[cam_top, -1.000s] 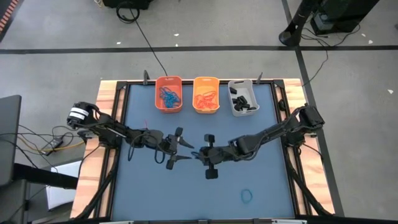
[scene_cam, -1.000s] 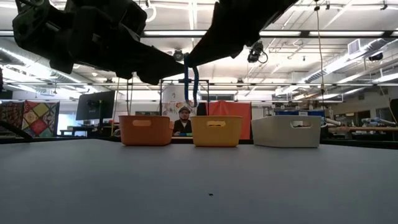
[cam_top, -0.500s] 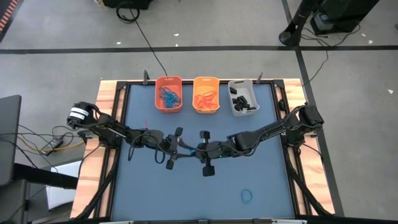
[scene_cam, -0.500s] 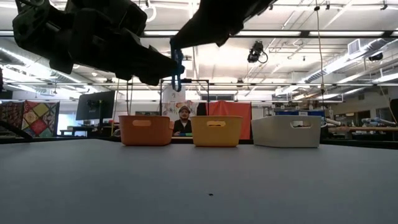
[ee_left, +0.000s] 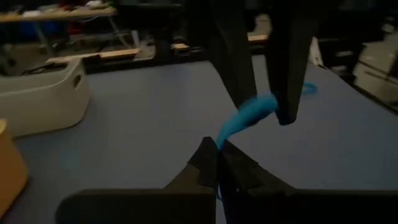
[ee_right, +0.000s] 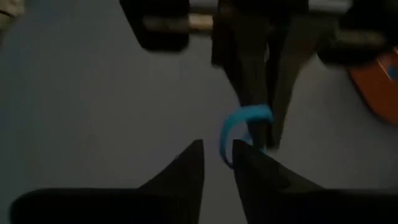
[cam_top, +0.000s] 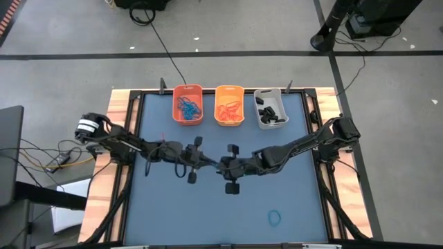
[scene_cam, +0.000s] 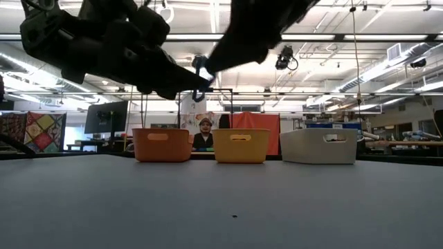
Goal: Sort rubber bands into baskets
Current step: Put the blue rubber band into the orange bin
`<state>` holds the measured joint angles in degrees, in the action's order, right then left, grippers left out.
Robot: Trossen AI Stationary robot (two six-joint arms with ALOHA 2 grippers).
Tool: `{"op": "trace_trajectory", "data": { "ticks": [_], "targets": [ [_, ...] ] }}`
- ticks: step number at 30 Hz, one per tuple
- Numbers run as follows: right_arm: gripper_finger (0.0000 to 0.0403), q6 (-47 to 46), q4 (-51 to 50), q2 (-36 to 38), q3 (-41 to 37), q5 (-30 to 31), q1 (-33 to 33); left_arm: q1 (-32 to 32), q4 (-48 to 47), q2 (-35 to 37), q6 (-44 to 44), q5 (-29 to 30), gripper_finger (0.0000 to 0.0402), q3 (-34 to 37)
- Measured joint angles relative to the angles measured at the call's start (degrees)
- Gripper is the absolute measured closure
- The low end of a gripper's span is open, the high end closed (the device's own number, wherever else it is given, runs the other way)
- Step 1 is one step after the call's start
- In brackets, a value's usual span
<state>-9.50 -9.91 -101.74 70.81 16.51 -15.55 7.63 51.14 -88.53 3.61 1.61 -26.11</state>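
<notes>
Since 1 second ago the left gripper [ee_left: 214, 152] has pressed together on the blue band [ee_left: 249, 117], which the right gripper [ee_right: 217, 152] is loosening from, a handover above the counter [cam_top: 291, 200]. Next move, I judge: carry it to the orange basket [cam_top: 187, 104] holding blue bands.

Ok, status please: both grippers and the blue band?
Left gripper shut on blue band, mid-table, above surface. Right gripper fingers parted, meeting it. Nothing blocking.

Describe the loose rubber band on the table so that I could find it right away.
Start at the table seen from above: three baskets line its far edge and both arms meet mid-table. Near the opposite edge, on the right arm's side, a blue band lies flat by itself. The other bands are in baskets or pinched between the grippers.
</notes>
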Motion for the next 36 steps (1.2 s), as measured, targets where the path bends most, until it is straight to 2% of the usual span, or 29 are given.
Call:
{"op": "trace_trajectory", "data": {
  "ticks": [3, 6, 12, 17, 26, 31, 36],
  "targets": [
    [0.0286, -5.96, -5.41, 0.78, 0.0, 3.43, -0.02, -1.96, -0.19, 0.09, -2.06, 0.02, 0.0397, 0.0],
    [0.027, -18.06, -14.28, 2.05, 0.02, 6.16, -0.07, -4.43, -0.38, 0.09, -3.98, 0.52, 0.0397, 0.02],
    [0.0257, -36.35, -34.86, 3.09, 0.02, 4.41, -2.12, -10.27, -5.07, 1.42, -6.86, 4.81, 0.0397, 0.13],
    [0.0257, -46.23, -43.41, 3.13, -2.29, 2.41, -7.64, -15.42, -13.78, 7.6, -8.37, 5.27, 0.0397, 0.13],
    [0.0257, -61.85, -43.15, 3.11, -7.43, -0.61, -18.67, -27.0, -30.48, 21.04, -8.32, 7.8, 0.0397, 0.13],
    [0.0257, -67.92, -40.38, 3.11, -8.87, -3.23, -23.52, -34.21, -32.71, 22.17, -8.37, 7.47, 0.0396, 0.13],
    [0.0257, -70.98, -34.97, 3.11, -10.38, -5.77, -27.33, -40.04, -33.12, 20.13, -8.39, 4.97, 0.0395, 0.13]
  ]
}}
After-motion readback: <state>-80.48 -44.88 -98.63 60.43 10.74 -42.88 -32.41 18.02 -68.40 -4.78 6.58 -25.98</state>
